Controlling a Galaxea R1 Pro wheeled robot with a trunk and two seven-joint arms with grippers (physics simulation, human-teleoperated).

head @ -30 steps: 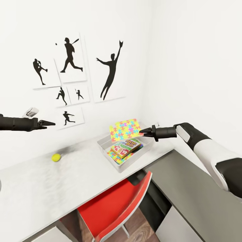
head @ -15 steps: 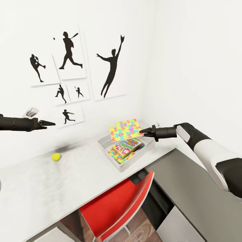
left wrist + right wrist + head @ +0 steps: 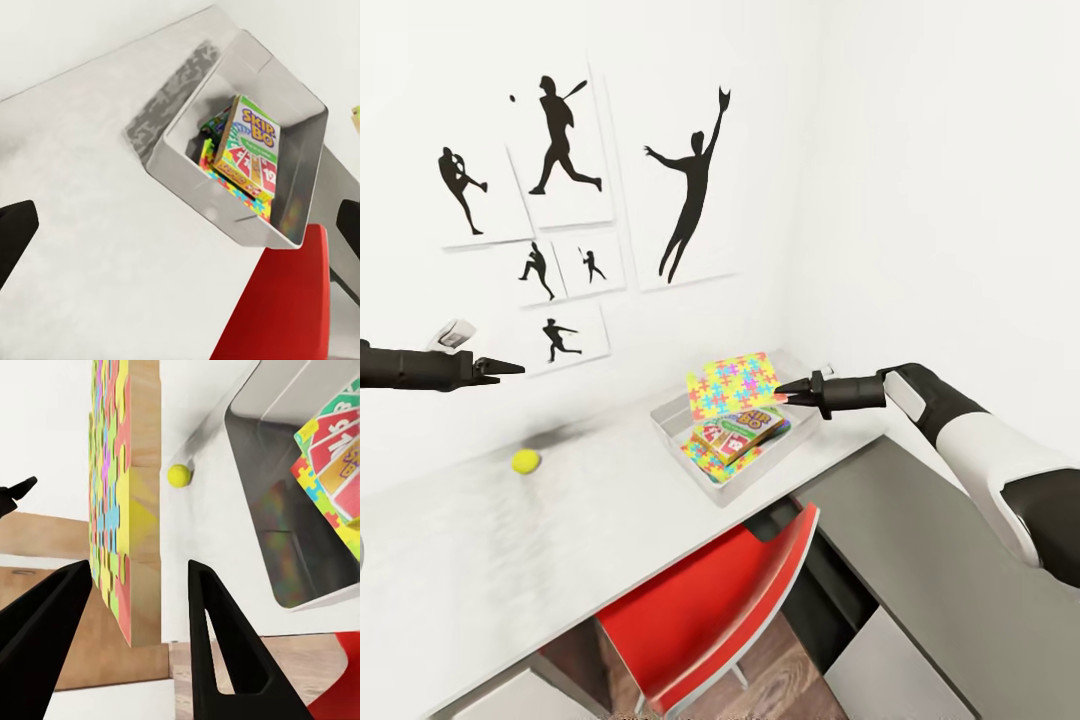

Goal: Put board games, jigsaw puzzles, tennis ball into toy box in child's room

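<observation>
Jigsaw puzzle box poised over the toy box (image 3: 732,478).

The right gripper (image 3: 788,391) is pinching the jigsaw puzzle (image 3: 732,385) at its edge, tilted above the toy box, where the Skip-Bo game (image 3: 248,146) is lying. The tennis ball (image 3: 525,461) is sitting well apart on the table (image 3: 510,560). The left gripper (image 3: 500,368) is hovering empty, fingers spread wide.

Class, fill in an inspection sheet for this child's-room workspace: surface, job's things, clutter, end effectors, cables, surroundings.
Surface: white table.
Job's things: tennis ball on the table; toy box holding a Skip-Bo game over a puzzle; jigsaw puzzle box above the toy box.
Clutter: nothing seen.
End effectors: right end effector holds the jigsaw puzzle box; left end effector open, empty, above the table.
Cables: nothing seen.
Surroundings: red chair; baseball silhouette prints.
</observation>
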